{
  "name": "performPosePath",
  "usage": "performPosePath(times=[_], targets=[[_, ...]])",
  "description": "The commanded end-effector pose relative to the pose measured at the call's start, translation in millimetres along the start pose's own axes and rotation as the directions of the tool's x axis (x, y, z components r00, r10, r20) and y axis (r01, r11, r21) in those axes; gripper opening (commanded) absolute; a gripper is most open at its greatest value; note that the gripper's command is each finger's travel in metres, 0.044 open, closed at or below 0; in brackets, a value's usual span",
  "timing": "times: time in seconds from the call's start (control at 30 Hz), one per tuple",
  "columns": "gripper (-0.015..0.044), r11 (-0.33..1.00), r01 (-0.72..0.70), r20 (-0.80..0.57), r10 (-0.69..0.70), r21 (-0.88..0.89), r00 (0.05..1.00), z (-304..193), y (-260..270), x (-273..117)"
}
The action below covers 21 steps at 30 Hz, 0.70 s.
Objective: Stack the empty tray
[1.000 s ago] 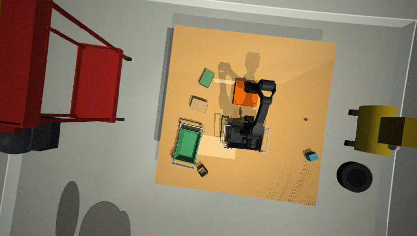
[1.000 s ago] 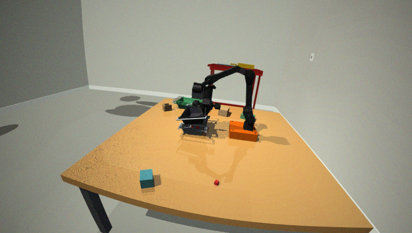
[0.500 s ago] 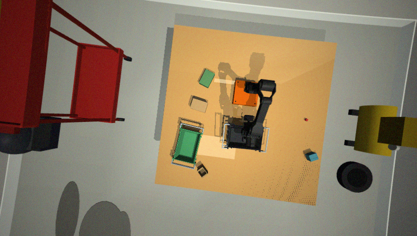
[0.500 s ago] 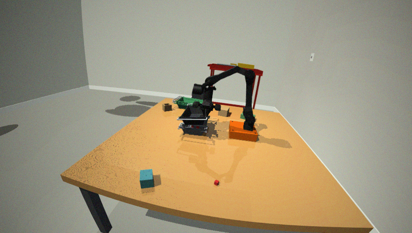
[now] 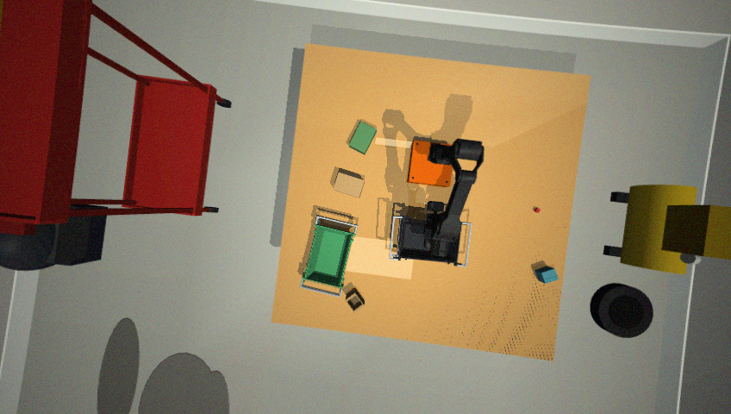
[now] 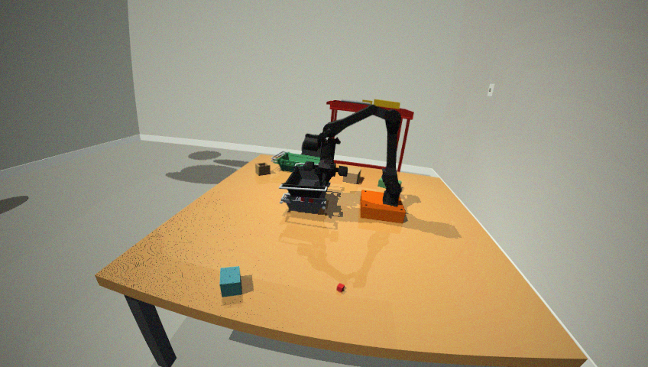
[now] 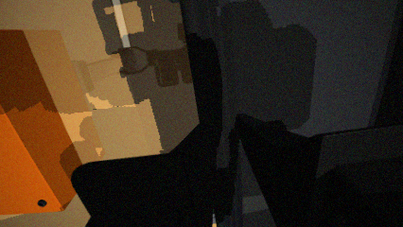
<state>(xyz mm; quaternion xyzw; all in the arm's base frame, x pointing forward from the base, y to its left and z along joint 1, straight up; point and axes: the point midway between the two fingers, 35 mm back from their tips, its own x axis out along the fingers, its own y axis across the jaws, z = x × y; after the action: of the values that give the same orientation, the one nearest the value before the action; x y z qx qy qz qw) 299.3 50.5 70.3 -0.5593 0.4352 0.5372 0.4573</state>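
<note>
Gripper (image 5: 438, 241) (image 6: 325, 179) clamped on the wall of the upper tray (image 5: 415, 238) (image 6: 306, 180). Upper tray: black, directly above the loaded tray (image 6: 306, 205), near the orange base (image 5: 429, 172) (image 6: 381, 211) (image 7: 28, 175). Red bits visible in the loaded tray. Cannot tell whether the upper tray bears on the bars. Green tray (image 5: 329, 251) (image 6: 295, 162): well apart, on the table (image 5: 513, 153) (image 6: 409, 290).

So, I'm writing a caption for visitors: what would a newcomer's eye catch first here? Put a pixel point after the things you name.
Probably the black arm (image 5: 464, 197) (image 6: 352, 119), arching from its orange base (image 5: 417, 174) (image 6: 381, 214) (image 7: 19, 165) to the black tray (image 5: 414, 246) (image 6: 309, 187) (image 7: 345, 57) above a loaded one (image 6: 306, 206). Next, the green tray (image 5: 328, 251) (image 6: 295, 164) across the table (image 5: 492, 287) (image 6: 409, 290), and the big red cart (image 5: 205, 148) (image 6: 404, 112) beyond it.
</note>
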Motion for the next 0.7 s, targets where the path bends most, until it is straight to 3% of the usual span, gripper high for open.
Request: performPosePath(times=[0.0,0.2,0.67], targets=[[0.0,1.0,-0.014,-0.001,0.014,0.001,1.0,-0.3,3.3,4.1],[0.0,1.0,-0.014,-0.001,0.014,0.001,1.0,-0.3,3.3,4.1],[0.0205,1.0,-0.014,-0.001,0.014,0.001,1.0,-0.3,3.3,4.1]])
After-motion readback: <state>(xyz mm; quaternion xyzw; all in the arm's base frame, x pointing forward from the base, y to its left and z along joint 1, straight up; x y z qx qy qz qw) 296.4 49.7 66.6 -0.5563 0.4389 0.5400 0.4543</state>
